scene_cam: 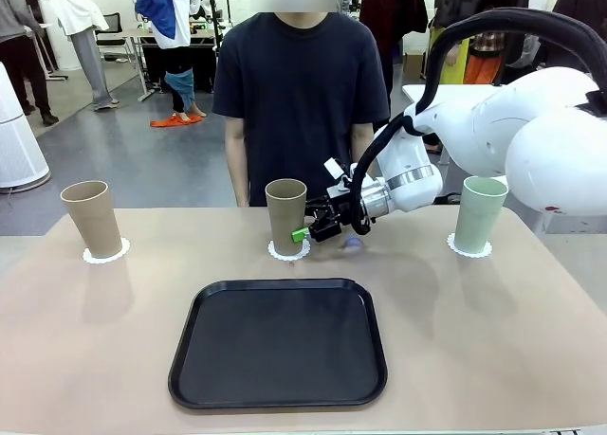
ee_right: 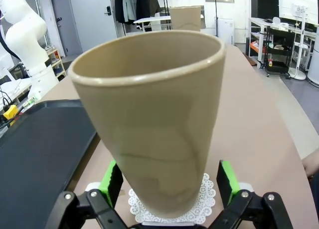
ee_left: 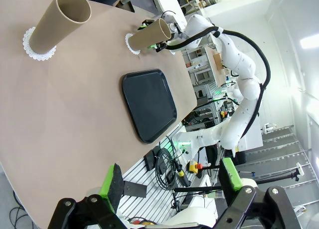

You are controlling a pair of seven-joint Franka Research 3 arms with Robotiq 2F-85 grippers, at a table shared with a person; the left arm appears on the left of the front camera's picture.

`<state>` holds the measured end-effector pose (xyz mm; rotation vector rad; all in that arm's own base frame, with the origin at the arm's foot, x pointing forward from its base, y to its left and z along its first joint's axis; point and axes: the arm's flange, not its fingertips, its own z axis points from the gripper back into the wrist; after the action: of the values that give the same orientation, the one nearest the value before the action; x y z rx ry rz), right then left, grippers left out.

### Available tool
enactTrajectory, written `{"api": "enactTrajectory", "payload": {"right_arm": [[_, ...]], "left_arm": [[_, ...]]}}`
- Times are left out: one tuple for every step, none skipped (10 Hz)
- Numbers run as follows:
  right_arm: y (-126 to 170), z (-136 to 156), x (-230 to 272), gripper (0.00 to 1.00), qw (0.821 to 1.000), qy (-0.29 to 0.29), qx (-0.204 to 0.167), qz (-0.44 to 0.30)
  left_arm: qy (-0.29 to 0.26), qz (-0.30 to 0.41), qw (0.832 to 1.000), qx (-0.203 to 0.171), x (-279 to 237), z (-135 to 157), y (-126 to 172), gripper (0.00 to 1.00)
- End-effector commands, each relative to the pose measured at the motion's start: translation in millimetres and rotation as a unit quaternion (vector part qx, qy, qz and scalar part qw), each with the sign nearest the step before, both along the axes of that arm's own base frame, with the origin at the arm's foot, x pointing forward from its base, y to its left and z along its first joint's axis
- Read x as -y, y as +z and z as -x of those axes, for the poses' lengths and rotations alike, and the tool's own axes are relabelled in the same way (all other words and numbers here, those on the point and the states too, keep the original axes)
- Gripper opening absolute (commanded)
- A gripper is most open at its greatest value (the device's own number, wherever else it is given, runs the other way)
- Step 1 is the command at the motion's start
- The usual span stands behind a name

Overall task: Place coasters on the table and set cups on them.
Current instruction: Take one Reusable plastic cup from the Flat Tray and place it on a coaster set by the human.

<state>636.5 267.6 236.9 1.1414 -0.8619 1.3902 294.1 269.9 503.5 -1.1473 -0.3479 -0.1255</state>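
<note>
Illumination: bright, even, overhead indoor light. Worktop (scene_cam: 493,340) evenly lit, no hot spots. Shadows: soft, faint, cast toward camera below each cup in front view. Black tray (scene_cam: 280,345) shows dull broad sheen, no hard glare. Left wrist view: upper right background overexposed, washed white. Wide-angle distortion strong in both wrist views; straight edges bow near frame borders. Right wrist view: tan cup (ee_right: 154,119) close to lens, slightly soft; background sharp.
</note>
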Motion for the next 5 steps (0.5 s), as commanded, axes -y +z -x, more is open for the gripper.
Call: {"api": "enactTrajectory", "payload": {"right_arm": [[6.2,6.7,5.5,1.0,1.0,-0.001,-0.01,0.026],[7.3,7.8,6.5,1.0,0.999,0.0,-0.012,0.031],[8.5,9.1,7.4,1.0,0.999,0.002,-0.013,0.033],[10.6,10.1,9.1,1.0,0.999,0.0,-0.013,0.034],[11.8,11.5,10.3,1.0,0.999,0.001,-0.014,0.036]], "left_arm": [[0.004,0.007,1.0,-0.001,-0.2,0.8,3.3,1.0],[0.004,0.007,1.0,-0.001,-0.2,0.8,3.3,1.0],[0.004,0.007,1.0,-0.001,-0.2,0.8,3.3,1.0],[0.004,0.007,1.0,-0.001,-0.2,0.8,3.3,1.0],[0.004,0.007,1.0,-0.001,-0.2,0.8,3.3,1.0]]}}
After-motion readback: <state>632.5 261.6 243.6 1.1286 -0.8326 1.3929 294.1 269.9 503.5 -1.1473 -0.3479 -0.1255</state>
